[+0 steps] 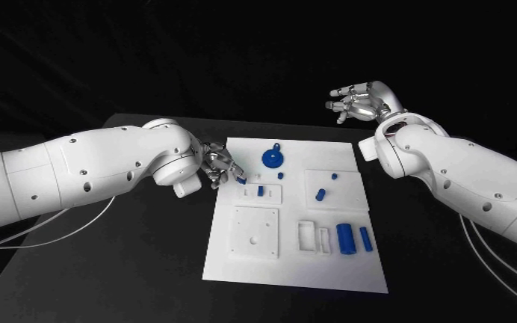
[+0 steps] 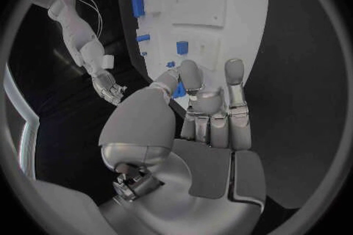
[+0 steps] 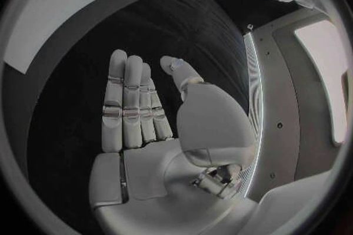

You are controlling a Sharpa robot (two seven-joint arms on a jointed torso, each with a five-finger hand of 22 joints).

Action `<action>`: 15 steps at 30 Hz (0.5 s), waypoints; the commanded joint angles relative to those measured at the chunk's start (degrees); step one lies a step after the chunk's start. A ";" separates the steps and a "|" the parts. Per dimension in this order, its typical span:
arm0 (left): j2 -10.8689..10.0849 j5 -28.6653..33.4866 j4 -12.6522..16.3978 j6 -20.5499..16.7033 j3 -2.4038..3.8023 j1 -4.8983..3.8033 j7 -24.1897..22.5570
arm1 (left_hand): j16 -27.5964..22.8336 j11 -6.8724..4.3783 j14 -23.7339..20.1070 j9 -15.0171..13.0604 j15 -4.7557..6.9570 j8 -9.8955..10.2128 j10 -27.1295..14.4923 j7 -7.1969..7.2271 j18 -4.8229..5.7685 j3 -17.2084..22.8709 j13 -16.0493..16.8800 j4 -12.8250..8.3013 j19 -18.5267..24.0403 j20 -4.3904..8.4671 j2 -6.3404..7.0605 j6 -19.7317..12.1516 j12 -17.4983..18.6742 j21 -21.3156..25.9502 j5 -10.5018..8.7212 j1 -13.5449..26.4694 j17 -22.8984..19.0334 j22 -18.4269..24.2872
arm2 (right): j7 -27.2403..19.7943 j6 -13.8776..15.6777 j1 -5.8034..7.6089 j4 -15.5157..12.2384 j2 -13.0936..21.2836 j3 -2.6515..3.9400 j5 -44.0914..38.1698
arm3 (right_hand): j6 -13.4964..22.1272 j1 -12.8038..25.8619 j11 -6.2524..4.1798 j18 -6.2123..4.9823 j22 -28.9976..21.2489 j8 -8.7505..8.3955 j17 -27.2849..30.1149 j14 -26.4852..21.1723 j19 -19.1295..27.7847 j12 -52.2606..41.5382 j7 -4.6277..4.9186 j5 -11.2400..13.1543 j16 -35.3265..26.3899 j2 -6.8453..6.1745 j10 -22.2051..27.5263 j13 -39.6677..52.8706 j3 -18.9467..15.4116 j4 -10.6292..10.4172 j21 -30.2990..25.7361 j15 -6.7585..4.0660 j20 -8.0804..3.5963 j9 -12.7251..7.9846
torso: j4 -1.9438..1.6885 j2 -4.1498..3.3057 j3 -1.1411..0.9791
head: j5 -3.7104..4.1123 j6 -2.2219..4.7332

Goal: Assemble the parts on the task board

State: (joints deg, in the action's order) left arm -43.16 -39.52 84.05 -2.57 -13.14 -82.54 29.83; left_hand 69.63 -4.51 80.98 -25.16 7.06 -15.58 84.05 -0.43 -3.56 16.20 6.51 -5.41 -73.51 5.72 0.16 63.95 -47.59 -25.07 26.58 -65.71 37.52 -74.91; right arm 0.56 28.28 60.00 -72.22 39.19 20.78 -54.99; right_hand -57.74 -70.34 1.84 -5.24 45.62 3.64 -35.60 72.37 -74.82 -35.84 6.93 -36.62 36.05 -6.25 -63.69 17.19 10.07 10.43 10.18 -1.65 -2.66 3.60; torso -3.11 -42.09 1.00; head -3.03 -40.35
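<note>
While left hand [image 1: 219, 166] pinches blue part [image 2: 179, 90], right hand [image 1: 361, 102] fingers [image 3: 131, 103] spread, empty.

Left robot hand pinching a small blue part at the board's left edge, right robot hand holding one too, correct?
Half right. The left robot hand pinches a small blue part at the white task board; the right robot hand is open and holds nothing, per right wrist view.
</note>
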 commanded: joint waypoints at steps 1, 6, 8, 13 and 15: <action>0.18 -2.02 0.44 -1.05 -0.13 0.03 0.34 | 0.09 -0.45 0.49 -17.50 -0.01 -1.38 2.74 1.44 -0.80 2.62 -0.04 -2.16 -0.07 -0.43 -0.34 1.78 -0.20 -0.24 0.18 -0.31 -0.01 -1.07 | -0.20 -0.69 -0.07 -0.03 0.00 0.01 -0.21 | 0.14 0.26 -0.13 0.70 -0.04 -0.09 0.07 -0.33 0.18 0.09 0.38 -0.23 -0.28 -0.09 0.44 -0.03 0.23 0.06 0.27 0.12 -0.07 0.02 | 0.07 -0.09 -0.04 | -0.09 0.10; 0.56 -3.07 0.69 -1.39 -0.43 0.29 0.60 | 0.13 -0.45 0.51 -17.46 -0.01 -1.40 2.74 1.45 -0.84 2.63 -0.23 -2.19 -0.05 -0.48 -0.33 1.80 -0.29 -0.29 0.17 -0.26 0.05 -1.07 | -0.17 -0.72 -0.08 -0.07 0.03 0.01 -0.21 | 0.14 0.26 -0.13 0.70 -0.04 -0.09 0.07 -0.33 0.18 0.09 0.38 -0.23 -0.28 -0.09 0.44 -0.03 0.23 0.06 0.27 0.12 -0.07 0.02 | 0.09 -0.12 -0.03 | -0.13 0.10; 0.81 -3.36 0.67 -1.62 -0.57 0.36 0.77 | 0.20 -0.46 0.54 -17.43 -0.01 -1.44 2.75 1.46 -0.89 2.63 -0.38 -2.21 -0.04 -0.53 -0.34 1.82 -0.43 -0.35 0.14 -0.21 0.13 -1.06 | -0.15 -0.74 -0.09 -0.08 0.06 0.01 -0.21 | 0.14 0.26 -0.13 0.70 -0.04 -0.09 0.07 -0.33 0.18 0.09 0.38 -0.23 -0.28 -0.09 0.44 -0.03 0.23 0.06 0.27 0.12 -0.07 0.02 | 0.08 -0.12 -0.03 | -0.07 0.13; 1.44 -4.27 0.51 -2.06 -0.75 0.54 1.18 | 0.27 -0.49 0.57 -17.50 0.02 -1.57 2.74 1.49 -0.95 2.65 -0.50 -2.19 -0.07 -0.55 -0.42 1.81 -0.62 -0.41 0.18 -0.13 0.21 -1.06 | -0.16 -0.71 -0.09 -0.12 0.10 0.01 -0.21 | 0.12 0.18 -0.14 0.68 0.00 -0.08 0.07 -0.32 0.19 0.12 0.38 -0.21 -0.28 -0.07 0.41 -0.05 0.28 0.19 0.34 0.11 -0.08 0.02 | 0.08 -0.10 -0.02 | -0.03 0.09; 1.63 -4.54 0.45 -2.03 -0.78 0.64 1.34 | 0.34 -0.49 0.59 -17.56 0.02 -1.69 2.74 1.52 -0.99 2.64 -0.61 -2.17 -0.07 -0.58 -0.41 1.84 -0.69 -0.45 0.23 -0.05 0.33 -1.06 | -0.15 -0.72 -0.09 -0.13 0.11 0.01 -0.21 | 0.11 0.17 -0.14 0.68 0.03 -0.08 0.07 -0.31 0.20 0.14 0.39 -0.22 -0.27 -0.06 0.40 -0.07 0.31 0.24 0.37 0.11 -0.08 0.02 | 0.07 -0.11 0.00 | 0.06 0.00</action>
State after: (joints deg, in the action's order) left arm -41.73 -42.49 84.45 -3.72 -13.91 -81.98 30.74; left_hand 69.63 -4.50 81.10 -25.16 7.18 -15.82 84.04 -0.43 -3.55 16.30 5.96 -5.53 -73.72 5.52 0.23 63.95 -48.06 -25.28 26.57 -65.65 37.77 -74.95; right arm 0.61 28.26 59.93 -72.26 39.28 20.77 -54.99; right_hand -57.74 -70.34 1.84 -5.24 45.62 3.64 -35.60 72.37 -74.83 -35.84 6.93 -36.62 36.05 -6.25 -63.69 17.20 10.17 10.53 10.18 -1.65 -2.66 3.60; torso -3.04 -42.20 0.97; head -3.08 -40.22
